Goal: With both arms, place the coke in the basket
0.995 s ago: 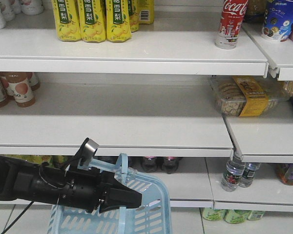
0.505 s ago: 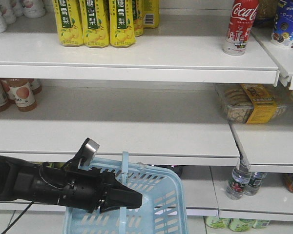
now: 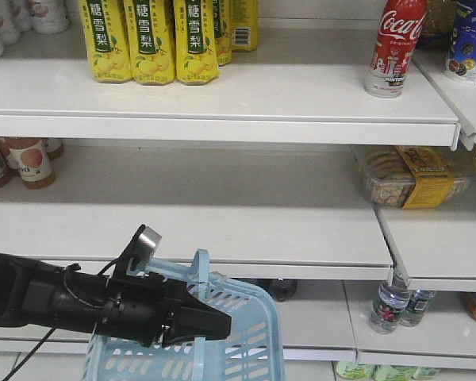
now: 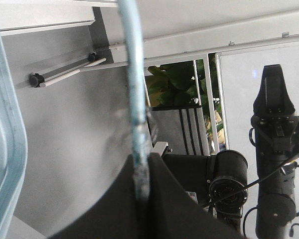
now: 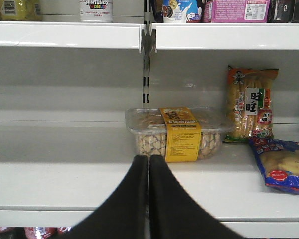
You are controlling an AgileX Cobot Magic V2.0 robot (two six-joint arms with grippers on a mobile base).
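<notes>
- I am pinching the thin arched handle (image 4: 135,74) of the light blue slotted plastic basket (image 3: 250,341) in my left gripper (image 3: 213,322). The left wrist view is showing the jaws closed tight on it, and the basket is hanging at the lower centre of the front view.
- My right gripper (image 5: 148,160) is pressed fully together and carrying nothing. It is pointing at a clear plastic biscuit tray with a yellow band (image 5: 172,132) on the middle shelf.
- The red metal Coca-Cola bottle with the white script is standing at the upper right of the front view on the top white shelf (image 3: 262,87), well apart from the basket and above it.
- It is standing upright with its long axis vertical, its top running out of the frame and the script facing outward. Its greyish lower band is showing at the top left of the right wrist view.
- To do this step well, I judge I should be spreading the right jaws before rising to the top shelf. I would then be coming in level from the front and closing across the labelled body, since a tall bottle may tip.
- I should also be steadying the basket, mouth up; it looks tilted on its handle.
</notes>
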